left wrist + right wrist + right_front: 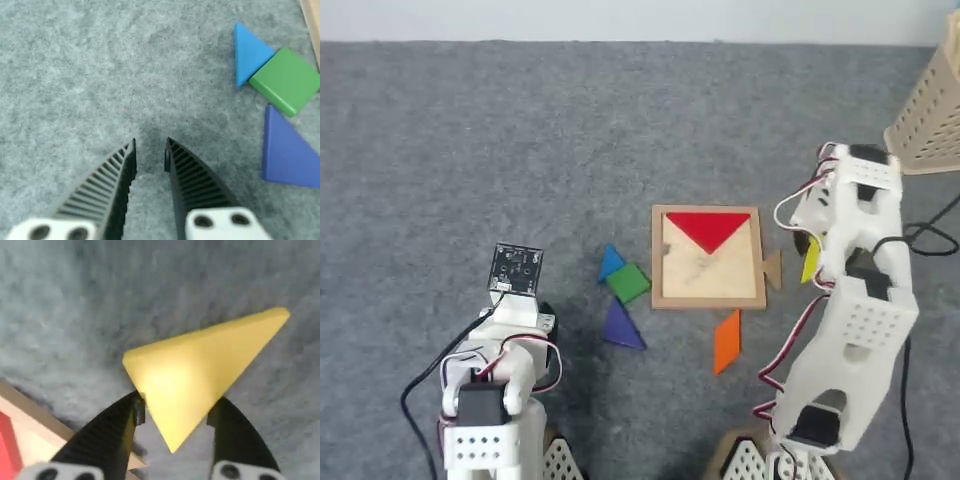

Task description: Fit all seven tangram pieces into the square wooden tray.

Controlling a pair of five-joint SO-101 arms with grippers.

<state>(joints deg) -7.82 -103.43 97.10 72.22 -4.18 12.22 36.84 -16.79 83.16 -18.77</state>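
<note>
at the left, the left pincer (150, 145) hangs low over the grey felt tabletop (470, 150), its jaws a little apart and holding nothing. just beyond it lie three loose pieces close together: a blue triangle (610, 262) touching a green square (629, 283), and a purple triangle (619, 327) nearer the arms. next comes the square wooden tray (659, 290), with only a red triangle (707, 231) seated along its far edge; the rest of its floor is bare. an orange parallelogram (727, 340) lies near the tray's near right corner, and a small tan triangle (773, 268) sits just beside its right rim. furthest right, the right pincer (177, 405) is clamped on a yellow triangle (200, 375), held to the right of the tray and apparently off the felt. the step in hand looks like bringing this piece in. next it needs swinging left over the tray, turning to sit against the red one, and lowering flat. it is a thick, plain, sharp-cornered piece, gripped near one corner.
</note>
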